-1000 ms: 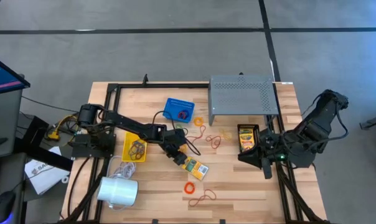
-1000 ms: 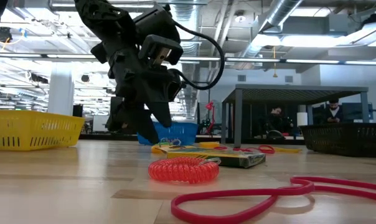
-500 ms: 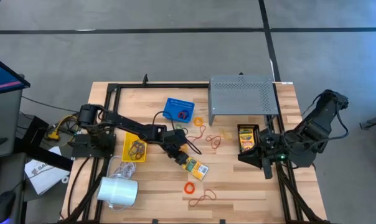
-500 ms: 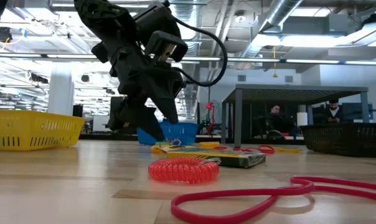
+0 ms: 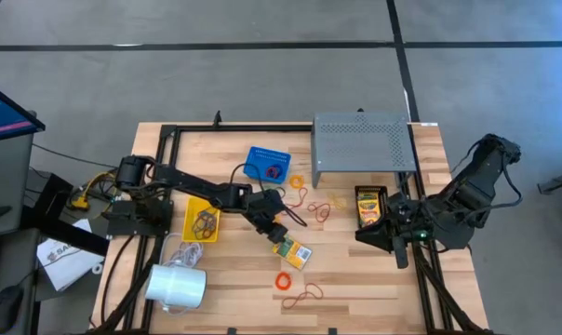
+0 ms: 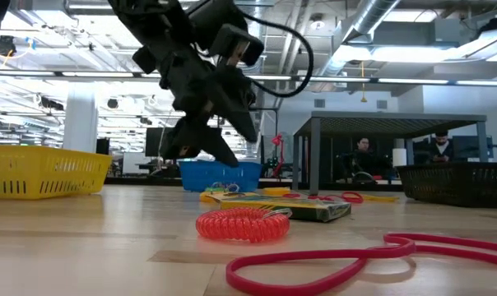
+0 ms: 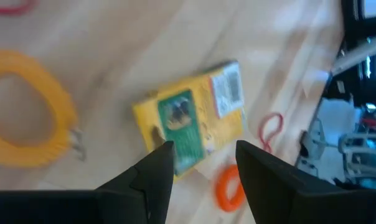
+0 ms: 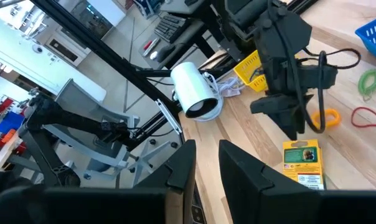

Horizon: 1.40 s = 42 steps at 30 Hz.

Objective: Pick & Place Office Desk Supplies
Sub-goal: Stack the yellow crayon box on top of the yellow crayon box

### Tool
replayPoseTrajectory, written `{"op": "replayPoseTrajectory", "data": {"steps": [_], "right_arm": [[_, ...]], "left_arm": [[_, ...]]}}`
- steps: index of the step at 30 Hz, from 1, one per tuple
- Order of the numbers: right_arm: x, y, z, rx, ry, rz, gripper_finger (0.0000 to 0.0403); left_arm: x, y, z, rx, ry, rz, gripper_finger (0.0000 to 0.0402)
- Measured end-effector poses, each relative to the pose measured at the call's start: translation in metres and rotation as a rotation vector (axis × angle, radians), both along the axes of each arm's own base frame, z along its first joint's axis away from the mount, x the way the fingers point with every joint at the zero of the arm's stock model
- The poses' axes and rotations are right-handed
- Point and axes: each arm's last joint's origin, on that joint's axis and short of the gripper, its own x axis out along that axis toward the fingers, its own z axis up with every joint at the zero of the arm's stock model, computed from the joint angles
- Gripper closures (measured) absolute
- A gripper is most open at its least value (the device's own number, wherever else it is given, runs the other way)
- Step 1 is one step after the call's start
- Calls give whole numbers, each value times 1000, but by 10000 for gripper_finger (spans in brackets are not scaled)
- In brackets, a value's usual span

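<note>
Yellow and green, the small flat crayon box (image 5: 291, 250) lies on the pale wooden table (image 5: 355, 279), a little past the middle toward 6 o'clock. The left gripper (image 5: 274, 224) hangs just above it, at the box's 11 o'clock side. Its jaws are spread apart and hold nothing; in the left wrist view the crayon box (image 7: 193, 115) shows between the two dark fingers (image 7: 152, 174), lying flat below them.

A coiled orange band (image 5: 283, 280) sits near the box at 6 o'clock, and a thin brown rubber band loop (image 5: 302, 297) lies just past it toward the table edge. More loose rubber bands (image 5: 320, 210) are spread out at the box's 1 o'clock. A small yellow plastic basket (image 5: 202, 221) stands at 9 o'clock of the left gripper, and a blue plastic basket (image 5: 267, 163) at its 12 o'clock.

A second crayon box (image 5: 369, 204) lies toward 3 o'clock, in front of the grey metal shelf with many small holes (image 5: 360, 141). The right gripper (image 5: 363, 234) waits just beside this box at 6 o'clock. Its jaws stand a little apart with nothing between them.

A white cylinder (image 5: 177, 285) lies on its side at the table's 8 o'clock corner.
</note>
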Motion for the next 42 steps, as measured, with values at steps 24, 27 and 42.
{"op": "replayPoseTrajectory", "data": {"steps": [24, 27, 42], "right_arm": [[1, 1, 4, -8, -32, 15, 334], [-1, 3, 4, -6, -33, 28, 334], [-4, 7, 6, -3, -54, 35, 334]], "left_arm": [[51, 2, 32, 11, -104, -82, 234], [53, 1, 39, 3, -127, -91, 234], [16, 3, 19, 121, 208, -129, 234]]}}
